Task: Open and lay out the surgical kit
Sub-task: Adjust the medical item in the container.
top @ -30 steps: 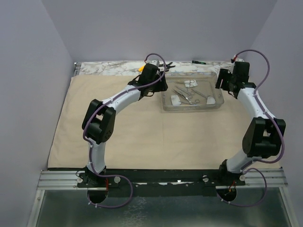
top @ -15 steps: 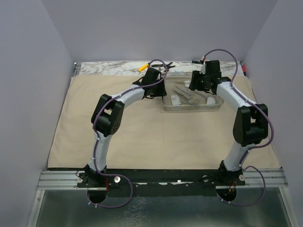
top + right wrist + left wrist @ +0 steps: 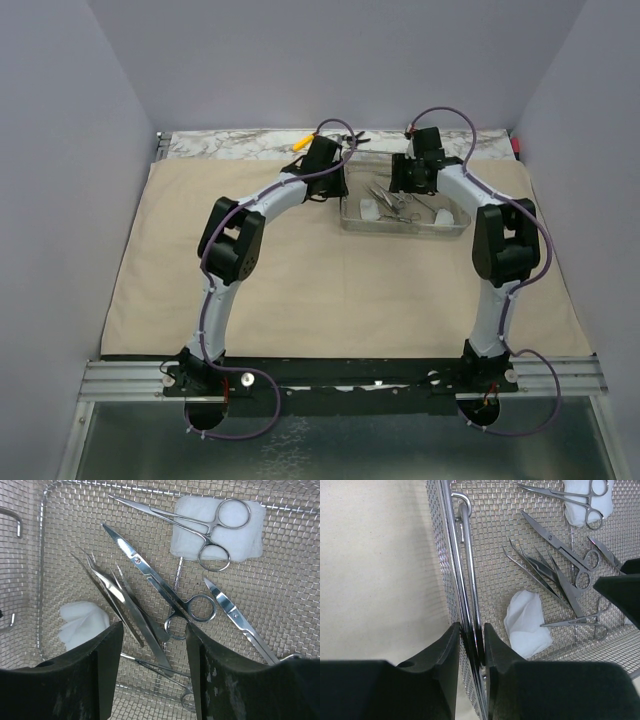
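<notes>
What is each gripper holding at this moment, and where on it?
Left gripper pinches the mesh tray by its side wall, at the handle; right gripper is open, holding nothing.

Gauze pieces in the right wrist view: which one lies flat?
The square gauze at the upper right, under the ring handles of a clamp; the gauze at the lower left is crumpled.

Robotics lab booth, plain lilac walls (image 3: pixel 330 60), arms (image 3: pixel 228 245) bolted to aluminium rail (image 3: pixel 340 372)
</notes>
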`<state>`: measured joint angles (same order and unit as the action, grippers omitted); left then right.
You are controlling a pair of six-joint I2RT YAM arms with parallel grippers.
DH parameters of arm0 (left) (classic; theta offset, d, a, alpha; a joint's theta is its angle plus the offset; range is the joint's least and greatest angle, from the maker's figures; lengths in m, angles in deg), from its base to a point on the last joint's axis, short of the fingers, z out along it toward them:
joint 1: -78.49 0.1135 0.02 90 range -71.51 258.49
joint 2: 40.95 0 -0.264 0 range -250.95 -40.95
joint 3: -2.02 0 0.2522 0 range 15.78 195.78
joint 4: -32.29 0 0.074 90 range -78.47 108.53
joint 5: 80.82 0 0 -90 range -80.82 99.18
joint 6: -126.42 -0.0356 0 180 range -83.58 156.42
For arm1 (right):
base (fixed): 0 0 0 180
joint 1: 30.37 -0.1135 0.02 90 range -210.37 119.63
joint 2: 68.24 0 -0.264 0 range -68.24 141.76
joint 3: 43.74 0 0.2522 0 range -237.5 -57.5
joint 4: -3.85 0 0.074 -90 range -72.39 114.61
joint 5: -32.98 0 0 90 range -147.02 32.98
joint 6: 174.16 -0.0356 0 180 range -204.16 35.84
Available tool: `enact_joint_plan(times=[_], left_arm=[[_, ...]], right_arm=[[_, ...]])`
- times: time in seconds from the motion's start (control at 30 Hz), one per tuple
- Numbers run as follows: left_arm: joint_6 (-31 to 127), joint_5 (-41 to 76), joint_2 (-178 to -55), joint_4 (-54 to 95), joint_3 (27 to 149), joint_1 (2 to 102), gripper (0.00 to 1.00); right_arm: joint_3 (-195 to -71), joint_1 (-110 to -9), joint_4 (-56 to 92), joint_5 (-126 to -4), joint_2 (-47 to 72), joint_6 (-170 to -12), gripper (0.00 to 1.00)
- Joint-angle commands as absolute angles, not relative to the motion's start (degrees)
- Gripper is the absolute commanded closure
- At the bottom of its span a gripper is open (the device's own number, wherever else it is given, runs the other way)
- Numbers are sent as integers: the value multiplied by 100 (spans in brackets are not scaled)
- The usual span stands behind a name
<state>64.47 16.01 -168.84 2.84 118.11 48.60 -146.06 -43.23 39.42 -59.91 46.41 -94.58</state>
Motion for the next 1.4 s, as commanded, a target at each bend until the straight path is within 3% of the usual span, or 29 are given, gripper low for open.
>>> enact_joint_plan(times=[0.0,0.27,0.53,0.73,0.83,1.13,1.37], left_arm=[[6348,1812,-17089,228,11973,4919,76],[6625,2054,-16790,230,11696,5004,52],[6743,2671,-16479,236,11643,5094,46],[7177,2789,-16284,236,11186,5098,55],[7377,2767,-16269,239,10991,5090,63],[7772,2993,-16329,257,10956,5090,97],[8395,3087,-16291,321,10865,5068,100]], right_arm=[[-14997,-4408,4309,-5924,5039,-9095,44],[-15210,-4602,4419,-6174,5347,-8727,46],[-15327,-4705,4452,-6042,5624,-8524,53],[-15426,-4705,4434,-5957,5785,-8470,63],[-15432,-4707,4450,-5965,5822,-8474,73],[-15328,-4711,4324,-5877,5771,-8254,84],[-15356,-4708,4288,-5751,5737,-8300,85]])
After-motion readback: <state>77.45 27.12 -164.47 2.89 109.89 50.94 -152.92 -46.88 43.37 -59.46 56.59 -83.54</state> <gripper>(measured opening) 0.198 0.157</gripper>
